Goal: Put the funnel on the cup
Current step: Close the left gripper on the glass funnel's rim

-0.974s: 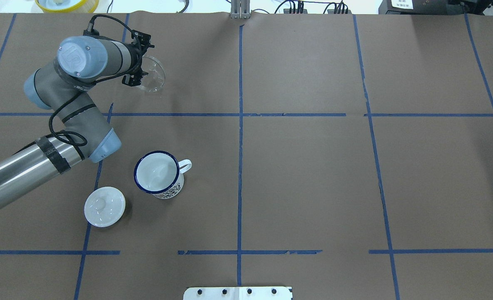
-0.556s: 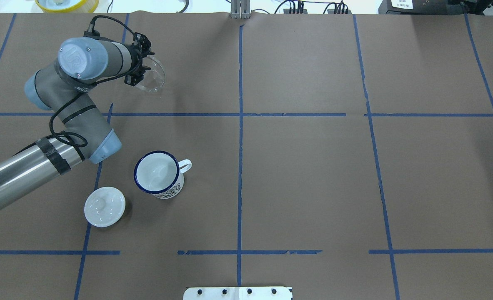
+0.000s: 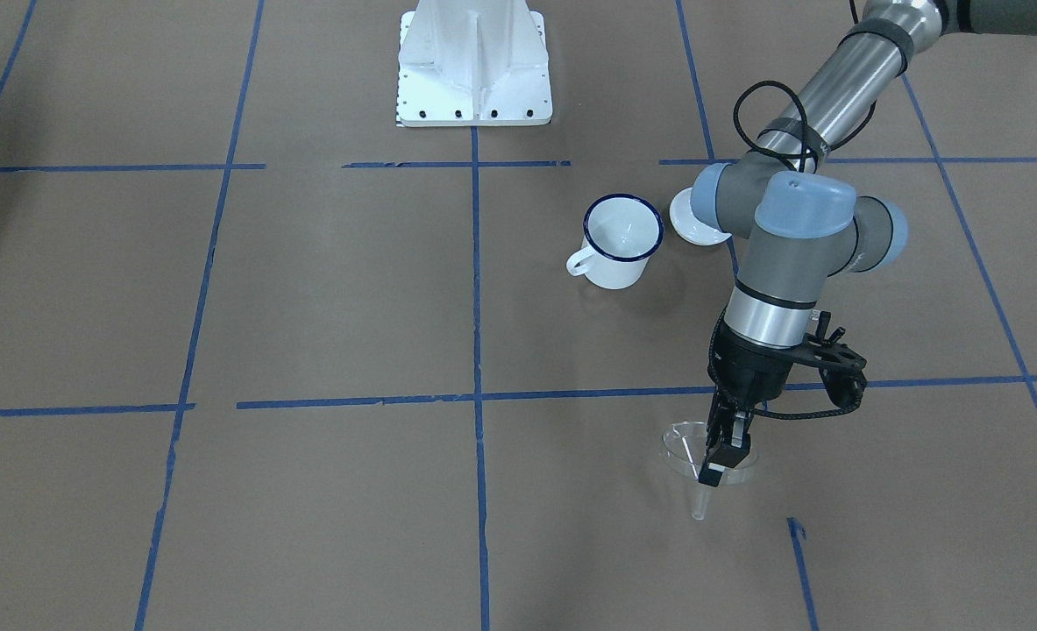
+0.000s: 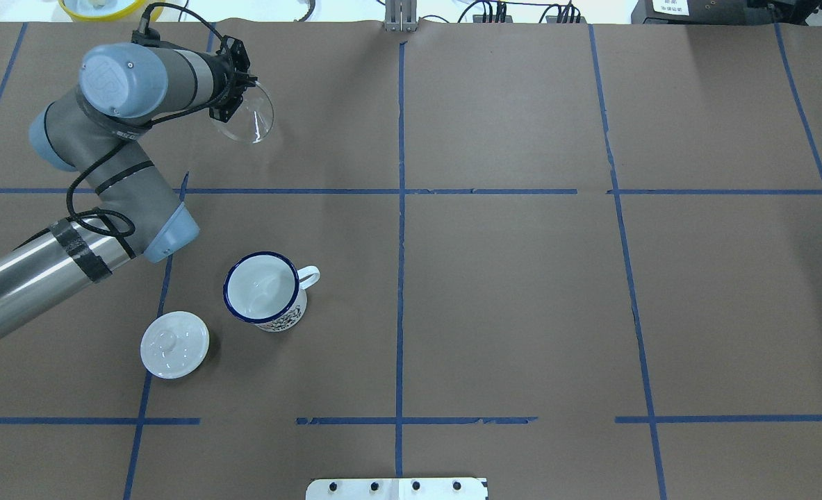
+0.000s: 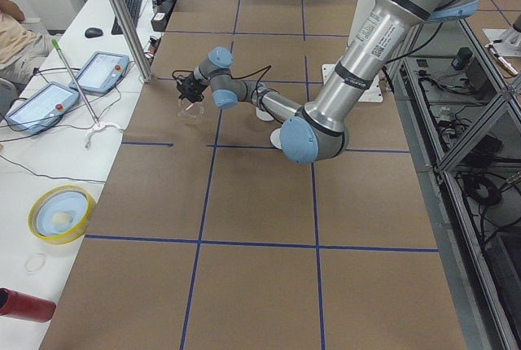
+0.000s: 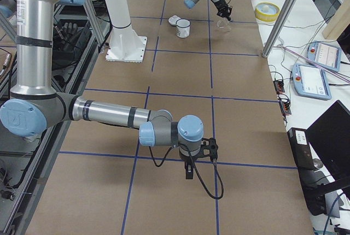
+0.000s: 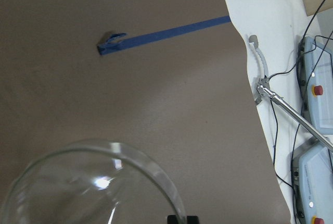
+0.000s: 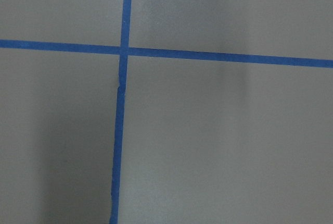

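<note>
The left claw is closed on the rim of the small transparent funnel, which has a wide round bowl and a short narrow spout. It holds the funnel upright, bowl up and spout down, over the far left part of the brown paper-covered table. The overhead view shows the bowl jutting out beyond the claw's black fingers. From the front, the spout tip seems to hang just clear of the table, though the clear plastic makes that hard to judge.

The white enamel cup, with its dark blue rim and small loop handle, stands upright. It is well apart from the funnel, across a blue tape line and nearer the robot's base, with its handle pointing to the robot's right. A round white knobbed lid lies just beside the cup, on its left.

The right claw points down, low over the table at the opposite end. I cannot tell whether it is open or closed.
</note>
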### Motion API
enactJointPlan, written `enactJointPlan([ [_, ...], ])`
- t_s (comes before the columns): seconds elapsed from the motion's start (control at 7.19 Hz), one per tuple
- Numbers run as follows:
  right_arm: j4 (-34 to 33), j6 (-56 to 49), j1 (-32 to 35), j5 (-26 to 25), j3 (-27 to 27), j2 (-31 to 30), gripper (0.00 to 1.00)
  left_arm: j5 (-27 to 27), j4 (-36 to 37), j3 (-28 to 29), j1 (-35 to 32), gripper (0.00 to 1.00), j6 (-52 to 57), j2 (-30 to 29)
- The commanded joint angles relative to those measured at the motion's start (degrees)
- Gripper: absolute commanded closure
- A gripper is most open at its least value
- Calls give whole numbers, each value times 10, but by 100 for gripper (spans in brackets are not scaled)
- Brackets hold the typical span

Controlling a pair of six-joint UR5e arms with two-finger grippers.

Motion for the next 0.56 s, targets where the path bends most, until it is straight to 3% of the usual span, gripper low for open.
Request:
enactJointPlan([
  [0.0, 0, 0, 0, 0, 0, 0, 0, -41, 31, -85, -23, 100, 0, 1],
  [0.42, 0, 0, 0, 0, 0, 0, 0, -137, 369, -320, -33, 100, 75, 2],
])
